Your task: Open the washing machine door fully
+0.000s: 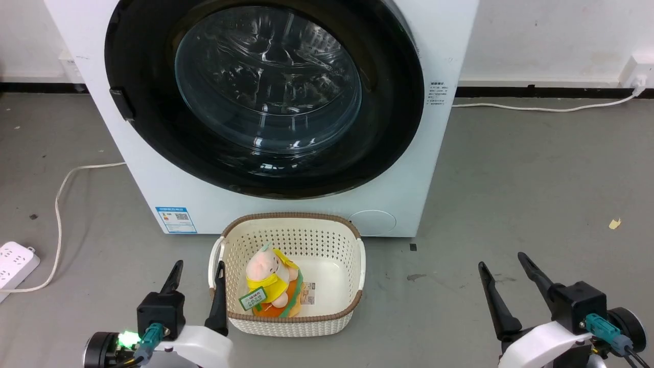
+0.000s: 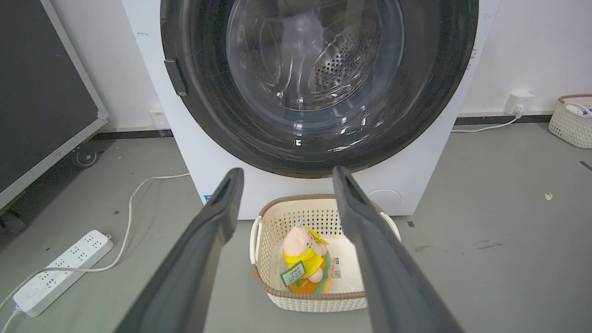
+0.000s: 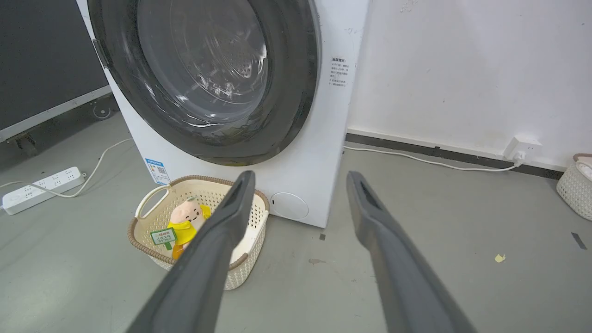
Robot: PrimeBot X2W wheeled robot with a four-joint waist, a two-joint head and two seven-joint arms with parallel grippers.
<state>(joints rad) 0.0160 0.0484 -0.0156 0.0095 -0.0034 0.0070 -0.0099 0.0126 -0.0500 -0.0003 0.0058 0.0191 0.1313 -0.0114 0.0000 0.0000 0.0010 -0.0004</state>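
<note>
The white washing machine (image 1: 286,209) stands straight ahead on the grey floor. Its round glossy black door (image 1: 393,117) lies flat against the front, the glass bowl (image 1: 268,82) in its middle. A small black handle tab (image 1: 121,104) sits on the door's left rim. The left wrist view shows the door (image 2: 434,92) and tab (image 2: 176,77), the right wrist view the door (image 3: 296,83) at an angle. My left gripper (image 1: 199,271) is open at the lower left, well short of the machine. My right gripper (image 1: 503,263) is open at the lower right, also empty.
A cream basket (image 1: 352,286) with a plush toy (image 1: 268,278) sits on the floor just before the washer, by my left gripper. A power strip (image 1: 15,263) and white cable (image 1: 59,199) lie at the left. Another cable (image 1: 541,108) runs along the right wall; a second basket (image 2: 573,125) stands far right.
</note>
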